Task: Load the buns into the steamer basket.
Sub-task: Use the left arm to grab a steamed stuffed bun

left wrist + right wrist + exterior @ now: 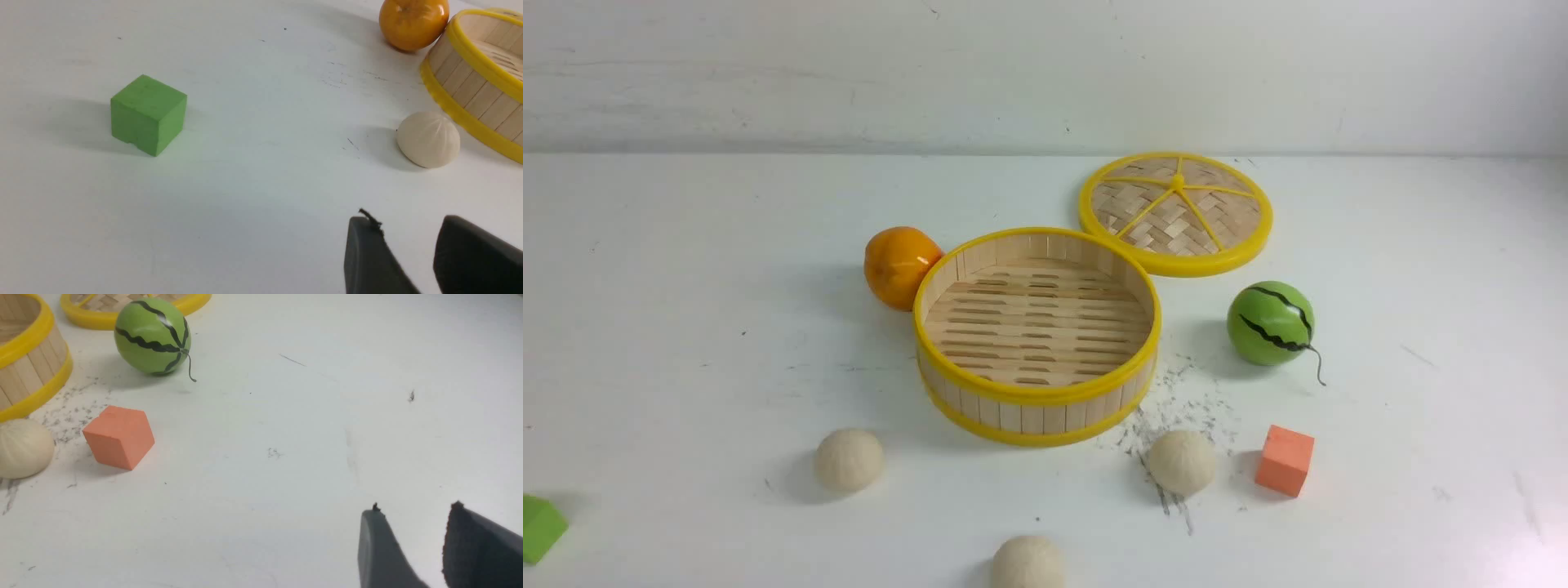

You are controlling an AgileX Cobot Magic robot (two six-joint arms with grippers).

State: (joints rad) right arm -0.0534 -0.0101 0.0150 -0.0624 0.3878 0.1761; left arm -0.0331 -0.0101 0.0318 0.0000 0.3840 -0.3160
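The steamer basket (1036,398) stands mid-table with nothing on its slatted floor. Three cream-white buns lie on the table in front of it: one to the left (849,460), one to the right (1181,461), one at the front view's bottom edge (1028,563). Neither arm shows in the front view. In the left wrist view my left gripper (408,224) is open and empty, with the left bun (428,139) beyond it beside the basket wall (470,90). My right gripper (413,512) is open and empty over bare table; the right bun (24,448) lies far off, next to the basket (28,375).
An orange (900,266) touches the basket's left side. The flat woven lid (1174,212) lies behind it to the right. A green striped melon ball (1271,323) and an orange cube (1285,460) sit right of the basket. A green cube (539,528) sits at the front left edge.
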